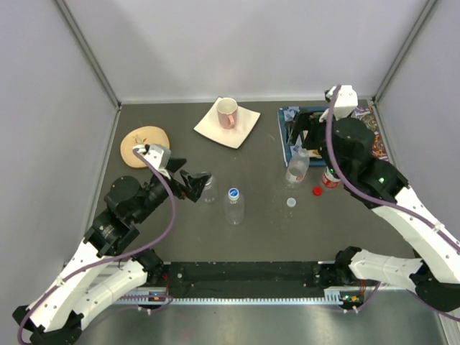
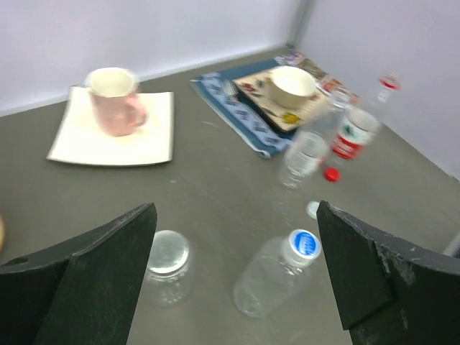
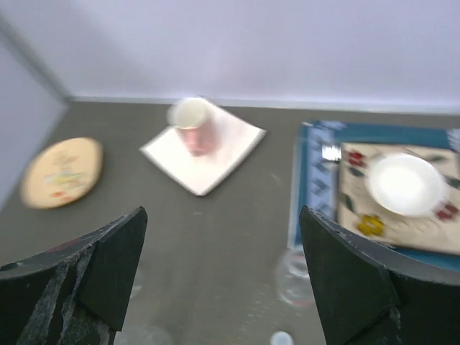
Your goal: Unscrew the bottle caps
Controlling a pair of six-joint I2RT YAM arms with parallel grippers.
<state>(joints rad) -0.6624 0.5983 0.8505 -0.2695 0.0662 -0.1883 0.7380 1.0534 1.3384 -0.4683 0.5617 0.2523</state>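
Observation:
My left gripper (image 1: 190,184) is open and empty, just left of the squat bottle (image 1: 209,188), which carries its greyish-clear cap (image 2: 167,251). A slim bottle (image 1: 233,207) with a blue cap (image 2: 305,244) stands to its right, between my open fingers in the left wrist view. An uncapped clear bottle (image 1: 297,167) and a red-labelled bottle (image 1: 330,177) stand at the right. A red cap (image 1: 317,191) and a white cap (image 1: 291,202) lie loose on the table. My right gripper (image 1: 303,136) is open and empty, raised above the uncapped bottle (image 3: 295,279).
A pink mug (image 1: 227,112) sits on a white square plate (image 1: 244,131) at the back. A round wooden plate (image 1: 144,144) lies at the left. A blue mat (image 1: 287,140) with a white bowl (image 3: 405,183) lies at the back right.

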